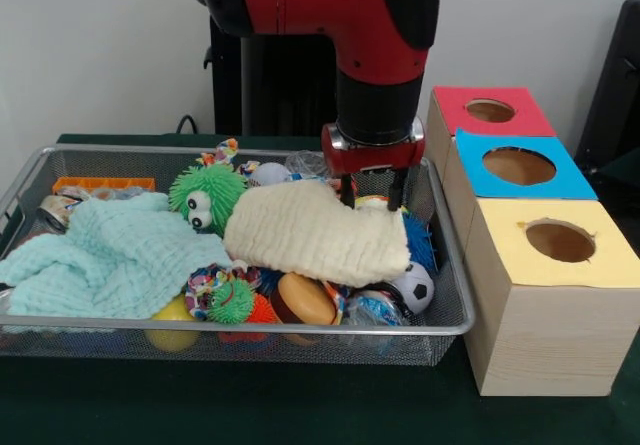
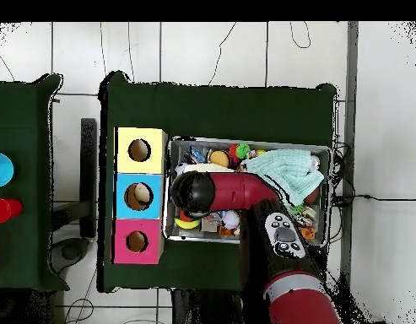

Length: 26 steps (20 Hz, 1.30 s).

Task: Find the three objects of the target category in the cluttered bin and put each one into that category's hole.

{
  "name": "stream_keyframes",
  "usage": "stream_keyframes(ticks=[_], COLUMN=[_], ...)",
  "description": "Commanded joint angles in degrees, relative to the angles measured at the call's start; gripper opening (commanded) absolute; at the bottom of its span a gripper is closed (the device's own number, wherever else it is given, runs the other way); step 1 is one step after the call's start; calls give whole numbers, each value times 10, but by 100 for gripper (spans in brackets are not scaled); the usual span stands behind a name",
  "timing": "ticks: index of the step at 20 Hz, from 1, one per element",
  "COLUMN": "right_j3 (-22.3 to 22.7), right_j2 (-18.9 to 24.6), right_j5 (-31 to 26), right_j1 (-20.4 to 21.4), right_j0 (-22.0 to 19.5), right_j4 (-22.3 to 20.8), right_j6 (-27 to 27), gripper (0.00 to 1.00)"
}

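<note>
The wire mesh bin (image 1: 240, 323) is full of toys and cloths; it also shows in the overhead view (image 2: 245, 142). My gripper (image 1: 373, 197) hangs low over the bin's right back part, just behind a cream cloth (image 1: 315, 233). Its fingers (image 1: 400, 187) stand apart, open, with their tips down among the clutter. One crinkly see-through bottle (image 1: 303, 163) lies at the back, left of the gripper. Another with bluish bits (image 1: 374, 307) lies at the front right by the mesh wall. The blue-panelled hole (image 1: 519, 166) is on the middle box to the right (image 2: 139, 196). In the overhead view the arm hides the gripper.
A mint cloth (image 1: 110, 255) covers the bin's left half. A green fuzzy toy (image 1: 205, 193), a small soccer ball (image 1: 412, 288) and a brown-orange toy (image 1: 305, 300) lie around the cream cloth. The red-panelled hole (image 1: 490, 111) and the yellow-panelled hole (image 1: 560, 241) flank the blue one.
</note>
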<state>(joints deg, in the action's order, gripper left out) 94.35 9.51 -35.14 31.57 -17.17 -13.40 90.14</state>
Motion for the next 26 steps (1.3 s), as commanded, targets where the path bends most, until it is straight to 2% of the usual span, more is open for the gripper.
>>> stream_keyframes(ticks=[1, 6, 16, 18, 22, 26], right_j3=[-78, -107, -117, -116, -118, -132], right_j2=[6, -2, -13, -9, 5, 6], right_j5=[-38, -112, -237, -244, -221, -249], right_j1=[-28, -17, 37, 44, 50, 48], right_j0=[10, 19, 33, 33, 26, 26], right_j4=[-14, -3, -4, -4, -9, -8], right_j6=[30, 26, 26, 26, 18, 18], gripper=[100, 100, 100, 100, 100, 100])
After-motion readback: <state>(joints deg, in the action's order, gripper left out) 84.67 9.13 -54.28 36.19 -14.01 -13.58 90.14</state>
